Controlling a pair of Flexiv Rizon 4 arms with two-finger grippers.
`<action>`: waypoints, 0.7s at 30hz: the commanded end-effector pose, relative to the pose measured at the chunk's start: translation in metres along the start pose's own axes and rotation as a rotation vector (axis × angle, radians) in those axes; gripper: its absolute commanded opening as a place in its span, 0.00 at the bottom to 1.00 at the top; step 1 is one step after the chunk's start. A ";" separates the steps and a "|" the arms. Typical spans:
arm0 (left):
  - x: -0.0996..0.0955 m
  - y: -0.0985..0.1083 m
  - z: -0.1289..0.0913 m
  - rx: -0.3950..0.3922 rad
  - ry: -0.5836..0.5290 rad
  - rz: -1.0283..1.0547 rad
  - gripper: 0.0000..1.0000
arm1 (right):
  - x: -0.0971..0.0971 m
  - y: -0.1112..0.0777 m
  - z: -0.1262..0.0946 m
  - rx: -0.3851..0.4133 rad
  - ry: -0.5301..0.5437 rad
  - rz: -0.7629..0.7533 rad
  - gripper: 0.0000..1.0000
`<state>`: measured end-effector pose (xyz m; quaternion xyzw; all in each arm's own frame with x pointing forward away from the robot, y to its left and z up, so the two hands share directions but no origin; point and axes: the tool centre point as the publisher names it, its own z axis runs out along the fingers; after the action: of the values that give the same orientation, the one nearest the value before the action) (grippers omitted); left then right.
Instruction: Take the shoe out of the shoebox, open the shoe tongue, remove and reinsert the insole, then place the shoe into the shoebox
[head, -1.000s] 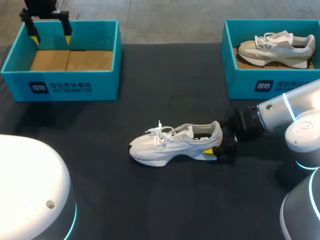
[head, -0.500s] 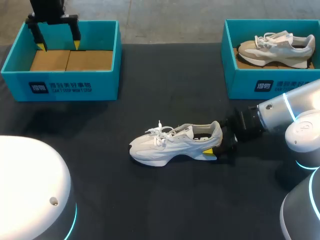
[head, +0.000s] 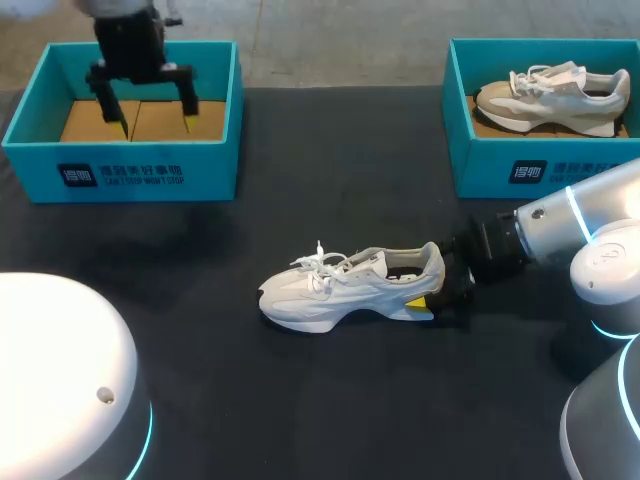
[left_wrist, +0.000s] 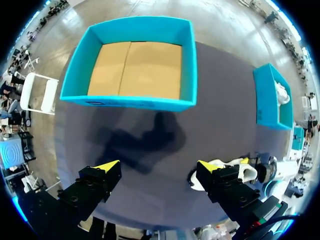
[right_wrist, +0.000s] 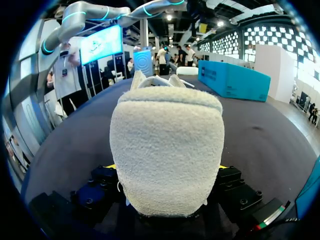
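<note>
The right gripper (head: 432, 300) clamps the heel of the white shoe (head: 340, 292) at mid-table, and should hold it firm while the left gripper (head: 155, 122) — spread wide, empty, over the empty shoebox (head: 205, 172) — pinches only the tongue.

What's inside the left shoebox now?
Left shoebox: only a bare brown cardboard floor, no shoe. The open left gripper covers a little from above; the wrist view shows it all.

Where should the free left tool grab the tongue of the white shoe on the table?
Pinch the tongue at its upper edge, just behind the laces, coming down from above. The white shoe stands upright on its sole, opening up, and the right tool holds the heel, so the top is probably clearest.
</note>
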<state>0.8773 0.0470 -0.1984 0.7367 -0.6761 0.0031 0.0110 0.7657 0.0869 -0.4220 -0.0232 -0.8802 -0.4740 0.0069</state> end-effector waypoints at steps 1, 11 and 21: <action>0.016 0.020 0.006 0.050 -0.004 0.015 1.00 | -0.001 0.000 0.003 0.004 -0.001 0.000 0.00; 0.044 0.048 0.014 0.046 -0.023 0.081 1.00 | -0.001 0.000 0.003 0.004 -0.001 0.000 0.00; 0.044 0.048 0.014 0.046 -0.023 0.081 1.00 | -0.001 0.000 0.003 0.004 -0.001 0.000 0.00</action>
<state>0.8340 -0.0022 -0.2108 0.7088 -0.7052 0.0096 -0.0140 0.7658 0.0870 -0.4221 -0.0232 -0.8802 -0.4739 0.0069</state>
